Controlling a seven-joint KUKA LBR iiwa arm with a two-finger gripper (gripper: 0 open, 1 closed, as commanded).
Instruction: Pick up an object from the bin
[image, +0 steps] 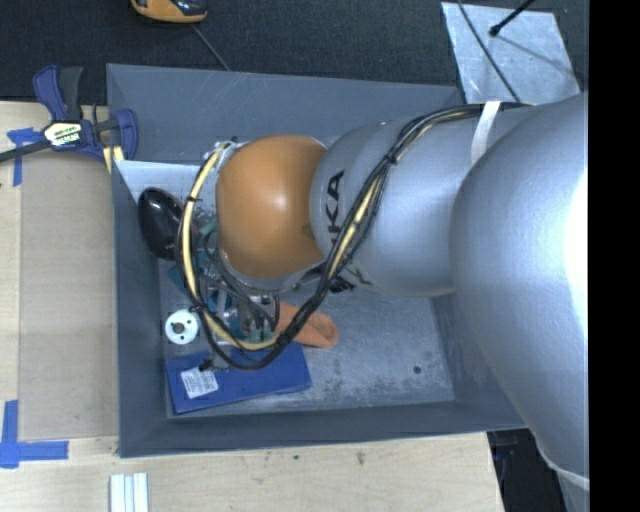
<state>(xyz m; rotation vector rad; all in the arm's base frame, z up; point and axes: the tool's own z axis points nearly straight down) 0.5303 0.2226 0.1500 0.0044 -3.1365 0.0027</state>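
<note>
The end effector (245, 322) sits low in the left half of the grey metal bin (400, 360), under the arm's rounded orange wrist cover (265, 205) and behind loops of black and yellow cable (196, 205); whether it is wide or narrow cannot be told, and nothing can be seen in its grasp. It stands just above the upper edge of a flat blue rectangular pad (255, 378), which lies on the bin floor near the front wall. The pad's long axis runs left to right with the right end slightly higher, and a small white label sits at its left end. Just to the right of the end effector, a soft-looking orange lump (312, 328) comes out from under the wrist, its rounded end pointing right and touching the pad's upper right corner. A small white round piece (181, 327) lies just left of the end effector, and a glossy black oval thing (158, 220) rests by the left wall, well apart from the pad
</note>
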